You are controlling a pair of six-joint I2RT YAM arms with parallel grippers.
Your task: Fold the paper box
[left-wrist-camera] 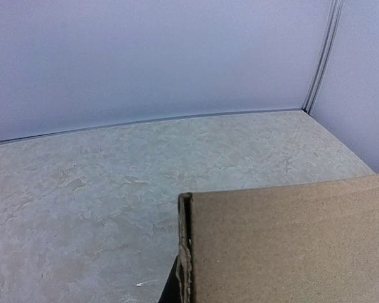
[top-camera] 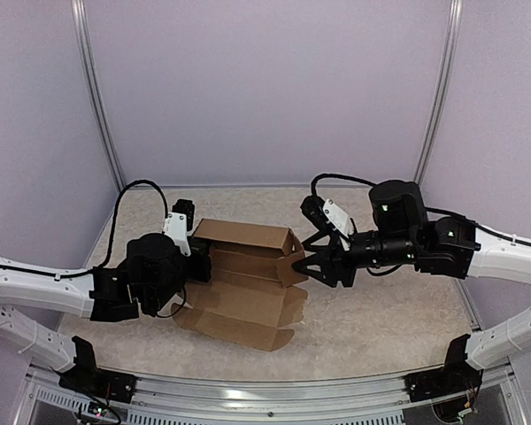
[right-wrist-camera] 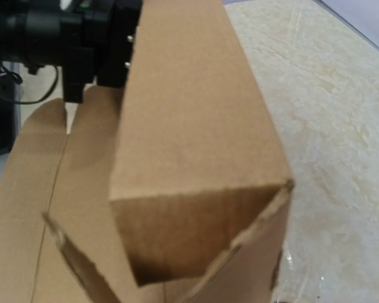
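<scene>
The paper box [top-camera: 248, 266] is plain brown cardboard, half raised into a long carton in the middle of the table, with flat panels spread toward the near edge. My left gripper [top-camera: 197, 258] is shut on the box's left end wall. The left wrist view shows that wall's doubled edge [left-wrist-camera: 184, 252] beside one dark finger [left-wrist-camera: 169, 289]. My right gripper [top-camera: 303, 266] stands at the box's right end with its fingers spread apart around the end flap. In the right wrist view the open end of the box [right-wrist-camera: 189, 126] fills the frame and hides my own fingers; the left gripper [right-wrist-camera: 101, 38] shows at the far end.
The marbled table top [top-camera: 380, 319] is walled by pale panels at the back and both sides. A metal rail [top-camera: 265, 390] runs along the near edge between the arm bases. The box's flat flaps [top-camera: 239, 323] lie toward that rail.
</scene>
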